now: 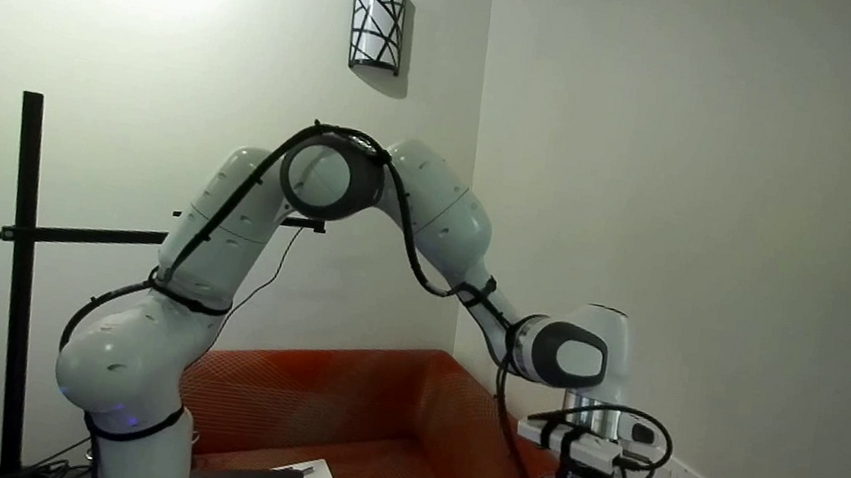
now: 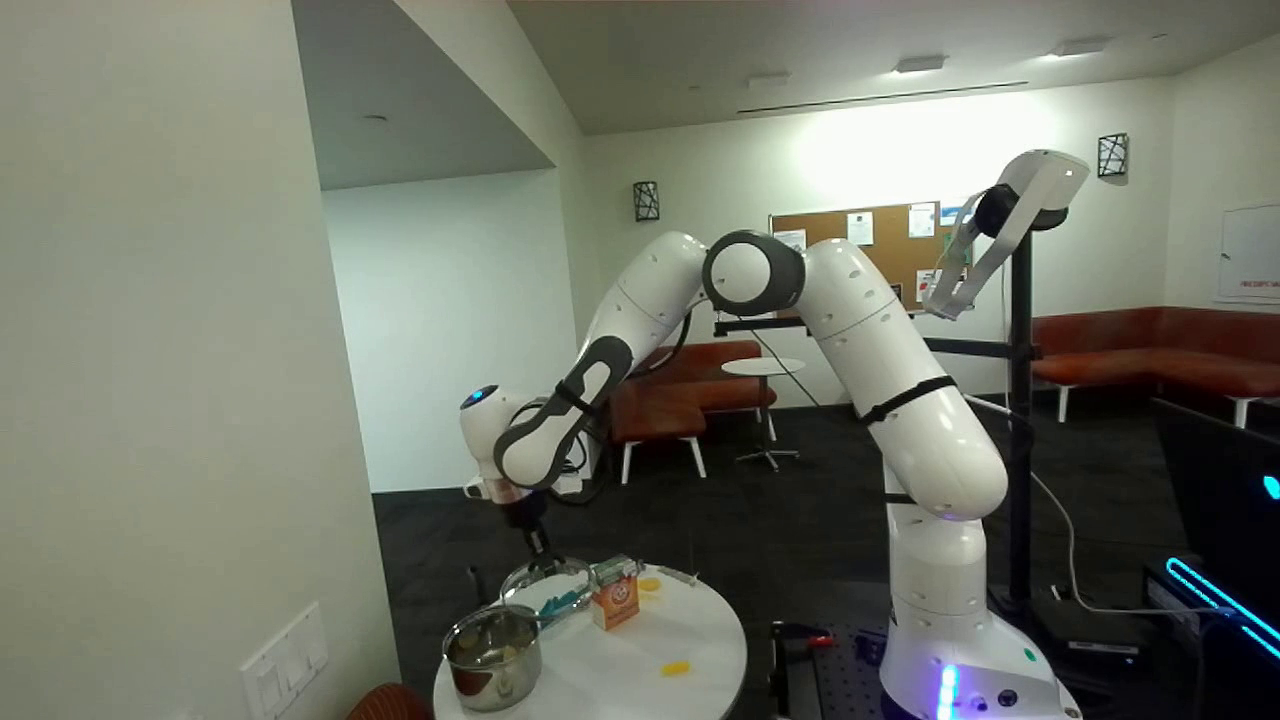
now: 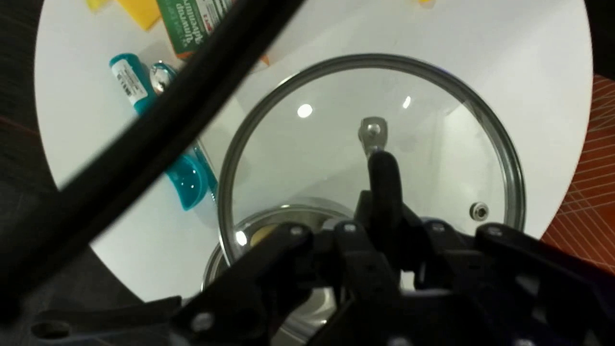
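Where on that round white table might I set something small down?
In an exterior view, the table is bare between the orange carton, the nearer yellow piece and the right-hand rim, and also between that piece and the steel pot. It's crowded behind the pot, by the teal utensil, where the tool holds the glass lid.

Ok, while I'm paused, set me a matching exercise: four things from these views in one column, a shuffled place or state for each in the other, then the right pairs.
1. Round clear glass lid
2. Shiny steel pot
3. Teal plastic utensil
4. Black two-fingered gripper

A. Shut on a slim black handle
B. Standing mouth up on the round white table
C. Held by that handle
D. Lying left of the lid in the wrist view

Pairs: 1-C, 2-B, 3-D, 4-A
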You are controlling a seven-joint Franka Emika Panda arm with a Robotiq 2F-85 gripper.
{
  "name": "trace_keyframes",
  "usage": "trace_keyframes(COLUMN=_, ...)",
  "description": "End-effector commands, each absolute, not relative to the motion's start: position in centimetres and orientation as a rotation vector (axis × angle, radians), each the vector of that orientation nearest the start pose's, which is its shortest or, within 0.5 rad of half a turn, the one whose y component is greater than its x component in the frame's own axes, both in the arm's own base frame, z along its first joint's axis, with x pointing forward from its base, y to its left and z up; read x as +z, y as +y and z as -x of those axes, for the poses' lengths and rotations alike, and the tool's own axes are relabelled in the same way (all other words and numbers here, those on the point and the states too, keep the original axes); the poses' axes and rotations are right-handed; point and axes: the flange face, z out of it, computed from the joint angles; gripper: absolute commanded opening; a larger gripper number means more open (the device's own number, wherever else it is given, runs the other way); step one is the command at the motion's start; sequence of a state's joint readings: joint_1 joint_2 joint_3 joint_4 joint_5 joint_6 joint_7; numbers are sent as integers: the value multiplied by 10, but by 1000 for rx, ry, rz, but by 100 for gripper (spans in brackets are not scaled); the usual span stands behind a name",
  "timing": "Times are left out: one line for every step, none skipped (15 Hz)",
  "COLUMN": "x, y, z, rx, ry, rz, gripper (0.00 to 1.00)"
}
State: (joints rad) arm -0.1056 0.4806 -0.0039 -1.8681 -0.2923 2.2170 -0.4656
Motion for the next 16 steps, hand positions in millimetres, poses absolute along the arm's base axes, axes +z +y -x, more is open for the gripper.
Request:
trace_keyframes(x=274, y=-65, z=-641, rx=281, ry=-924, rz=3175, gripper=2)
trace_keyframes(x=277, y=-63, z=-645, rx=276, ry=-930, rz=3174, gripper=2)
trace_keyframes(x=278, y=-61, z=-650, rx=276, ry=-933, rz=3174, gripper=2)
trace_keyframes(x=279, y=-59, z=-655, rx=283, ry=-934, rz=3172, gripper=2)
trace_keyframes(x=279, y=-58, z=-659, rx=295, ry=-934, rz=3169, gripper=2)
trace_keyframes(x=278, y=-57, z=-663, rx=302, ry=-931, rz=3171, gripper=2)
trace_keyframes(x=277, y=-57, z=-668, rx=312, ry=-930, rz=3170, gripper=2)
trace_keyframes(x=275, y=-57, z=-672, rx=326, ry=-927, rz=3170, gripper=2)
trace_keyframes(x=273, y=-57, z=-677, rx=333, ry=-926, rz=3174, gripper=2)
trace_keyframes(x=270, y=-57, z=-681, rx=341, ry=-927, rz=3172, gripper=2)
trace_keyframes(x=268, y=-57, z=-685, rx=348, ry=-930, rz=3170, gripper=2)
trace_keyframes(x=265, y=-57, z=-689, rx=353, ry=-933, rz=3173, gripper=2)
trace_keyframes(x=262, y=-57, z=-693, rx=358, ry=-935, rz=3173, gripper=2)
trace_keyframes(x=259, y=-57, z=-696, rx=362, ry=-936, rz=3172, gripper=2)
trace_keyframes(x=256, y=-57, z=-699, rx=367, ry=-935, rz=3171, gripper=2)
trace_keyframes(x=253, y=-57, z=-702, rx=370, ry=-937, rz=3172, gripper=2)
